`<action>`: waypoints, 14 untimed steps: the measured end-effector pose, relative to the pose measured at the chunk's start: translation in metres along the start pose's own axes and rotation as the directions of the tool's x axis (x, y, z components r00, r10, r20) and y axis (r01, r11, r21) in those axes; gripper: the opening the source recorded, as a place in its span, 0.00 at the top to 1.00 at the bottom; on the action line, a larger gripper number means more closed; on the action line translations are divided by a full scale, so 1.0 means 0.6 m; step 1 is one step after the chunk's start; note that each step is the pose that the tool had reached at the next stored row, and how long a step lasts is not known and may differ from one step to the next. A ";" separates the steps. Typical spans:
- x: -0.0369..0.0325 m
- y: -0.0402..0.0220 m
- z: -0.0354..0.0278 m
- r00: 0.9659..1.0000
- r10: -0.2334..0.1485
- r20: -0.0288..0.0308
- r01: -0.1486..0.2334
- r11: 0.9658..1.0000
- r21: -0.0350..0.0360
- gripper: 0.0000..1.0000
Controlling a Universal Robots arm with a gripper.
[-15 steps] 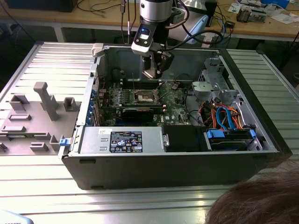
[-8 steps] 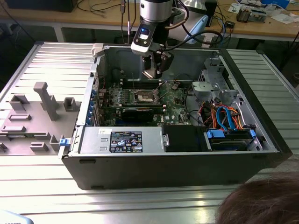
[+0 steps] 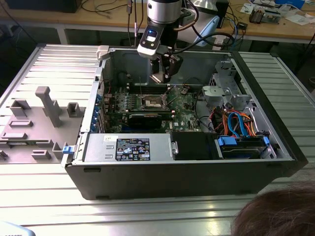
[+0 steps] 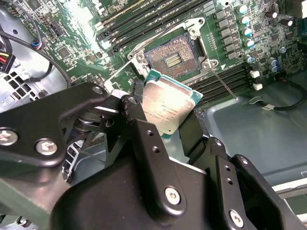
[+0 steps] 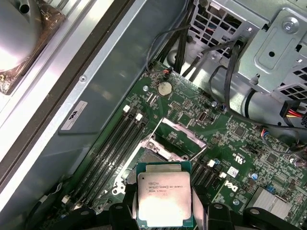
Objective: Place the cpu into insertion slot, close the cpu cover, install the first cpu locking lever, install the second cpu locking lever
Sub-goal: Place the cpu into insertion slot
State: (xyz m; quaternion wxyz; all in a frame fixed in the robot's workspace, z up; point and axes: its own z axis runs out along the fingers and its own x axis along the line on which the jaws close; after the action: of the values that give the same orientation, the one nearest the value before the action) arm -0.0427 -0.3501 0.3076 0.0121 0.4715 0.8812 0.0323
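My gripper hangs inside the open computer case, above the green board. It is shut on the cpu, a flat square chip with a silver-grey top, gripped by two opposite edges between black fingers. In the first wrist view the cpu sits between my gripper's fingers. The insertion slot lies open below the chip, its dark pin field bare. It also shows in the exterior view as the insertion slot. The cpu cover stands raised at the socket's right edge in the exterior view. A thin locking lever sticks out beside the socket.
Memory slots flank the socket on both sides. A long black graphics card and a power supply lie at the case front, and a drive cage with cables is on the exterior view's right. A person's head shows at the bottom right.
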 end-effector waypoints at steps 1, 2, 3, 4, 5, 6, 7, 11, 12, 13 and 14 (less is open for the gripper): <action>0.000 0.000 0.000 1.000 0.003 0.000 -0.003 1.000 0.000 0.45; 0.000 0.000 0.000 1.000 0.004 0.000 -0.004 1.000 0.000 0.45; 0.000 0.000 0.000 1.000 0.007 0.000 -0.007 1.000 0.000 0.45; 0.000 0.000 0.000 1.000 0.009 0.001 -0.009 1.000 0.000 0.45; 0.000 0.000 0.000 1.000 0.011 0.001 -0.011 1.000 0.000 0.45; 0.000 0.000 0.000 1.000 0.012 0.001 -0.012 1.000 0.000 0.45; 0.000 0.000 0.001 1.000 0.014 0.001 -0.014 1.000 0.000 0.45; 0.000 0.000 0.001 1.000 0.024 0.002 -0.024 1.000 0.000 0.45; 0.000 0.000 0.001 1.000 0.026 0.002 -0.026 1.000 0.000 0.45; 0.000 0.000 0.001 1.000 0.028 0.002 -0.028 1.000 0.000 0.45; 0.000 0.000 0.001 1.000 0.030 0.002 -0.030 1.000 0.000 0.45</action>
State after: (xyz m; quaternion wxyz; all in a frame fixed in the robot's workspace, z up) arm -0.0427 -0.3501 0.3070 0.0126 0.4847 0.8740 0.0321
